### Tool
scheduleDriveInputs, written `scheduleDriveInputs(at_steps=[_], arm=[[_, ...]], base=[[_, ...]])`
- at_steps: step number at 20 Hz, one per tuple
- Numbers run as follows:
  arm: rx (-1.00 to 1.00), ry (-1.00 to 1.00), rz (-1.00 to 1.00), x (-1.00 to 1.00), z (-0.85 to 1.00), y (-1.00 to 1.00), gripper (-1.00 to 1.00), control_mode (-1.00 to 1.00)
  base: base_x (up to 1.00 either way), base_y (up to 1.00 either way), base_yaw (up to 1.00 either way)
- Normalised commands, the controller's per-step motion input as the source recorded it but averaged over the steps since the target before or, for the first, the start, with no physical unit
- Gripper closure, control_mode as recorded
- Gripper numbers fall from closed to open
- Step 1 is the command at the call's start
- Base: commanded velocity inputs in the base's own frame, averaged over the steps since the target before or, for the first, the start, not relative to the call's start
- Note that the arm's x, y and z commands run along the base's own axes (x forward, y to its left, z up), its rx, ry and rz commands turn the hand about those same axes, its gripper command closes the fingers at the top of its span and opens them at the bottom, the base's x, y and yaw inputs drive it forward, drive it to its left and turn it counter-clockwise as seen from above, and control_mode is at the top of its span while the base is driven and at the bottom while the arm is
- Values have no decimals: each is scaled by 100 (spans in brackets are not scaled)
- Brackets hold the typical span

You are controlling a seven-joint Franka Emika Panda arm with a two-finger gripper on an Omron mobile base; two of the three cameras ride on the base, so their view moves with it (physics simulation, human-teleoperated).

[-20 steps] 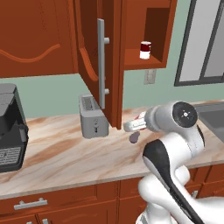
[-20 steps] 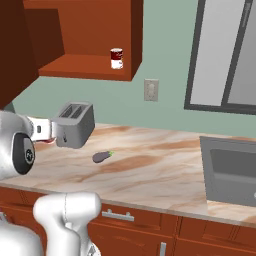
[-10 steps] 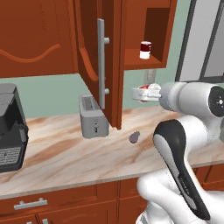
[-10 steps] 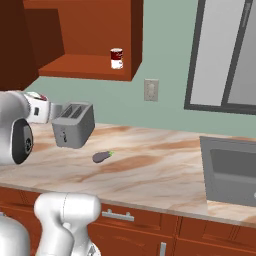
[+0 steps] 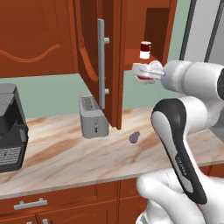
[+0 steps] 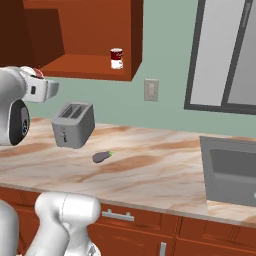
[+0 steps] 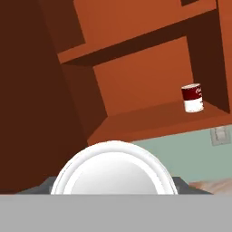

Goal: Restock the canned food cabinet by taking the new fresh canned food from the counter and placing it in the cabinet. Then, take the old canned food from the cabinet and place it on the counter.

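hand view looks over the pale lid of the new fresh canned food [image 7: 113, 170], clamped between the fingers of the gripper [image 5: 146, 72], toward the open cabinet [image 7: 149, 118], where the old canned food [image 7: 192, 97] stands on the lower shelf near the right wall. the first step, stocking the fresh can, appears under way. next the arm likely must carry it onto the bare shelf, left of the old can, before letting go.
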Motion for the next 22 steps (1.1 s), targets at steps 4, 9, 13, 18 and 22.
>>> scheduleDriveInputs(at_steps=[4,9,13,18,22], arm=[[-7,13,0,71,74,-2,100,-100],[-6,17,0,36,9,-8,100,-100],[-16,17,0,67,-50,0,100,-100],[-7,14,0,91,-18,0,100,-100],[-5,9,0,100,-10,1,100,-100]], base=[[0,0,0],[0,0,0],[0,0,0],[0,0,0],[0,0,0]])
